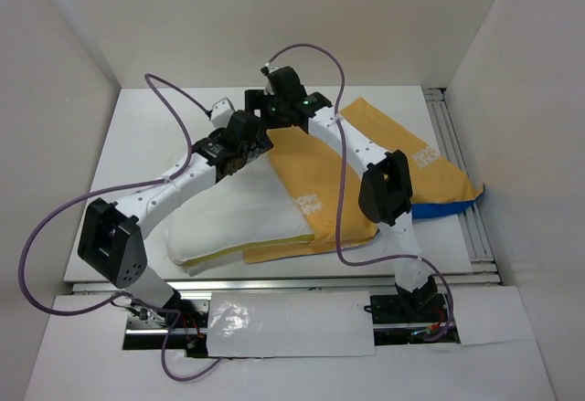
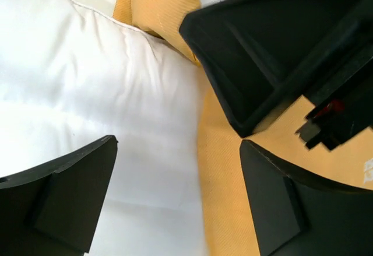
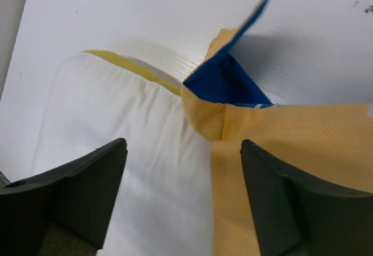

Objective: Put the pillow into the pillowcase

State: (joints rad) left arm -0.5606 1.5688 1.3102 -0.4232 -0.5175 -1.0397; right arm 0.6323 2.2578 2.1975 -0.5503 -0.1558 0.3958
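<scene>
One pillow (image 1: 233, 214), one pillowcase (image 1: 315, 168) and two grippers over a white table (image 1: 164, 118). The left arm (image 1: 174, 186) and the right arm (image 1: 366, 159) both stretch forward and meet over the far middle, wrists tipped down. The left gripper (image 2: 179, 151) hangs just beside the right gripper (image 3: 183, 148); each has its fingers wide apart, clamped on nothing, above the seam where pillow meets pillowcase. The pillow is plump and white with a pale yellow edge, lying left of centre; the pillowcase overlaps its right end, though I cannot tell if it is inside. The pillowcase lies orange-yellow side out, spread rightward, with blue showing at its right end and on one upturned corner.
</scene>
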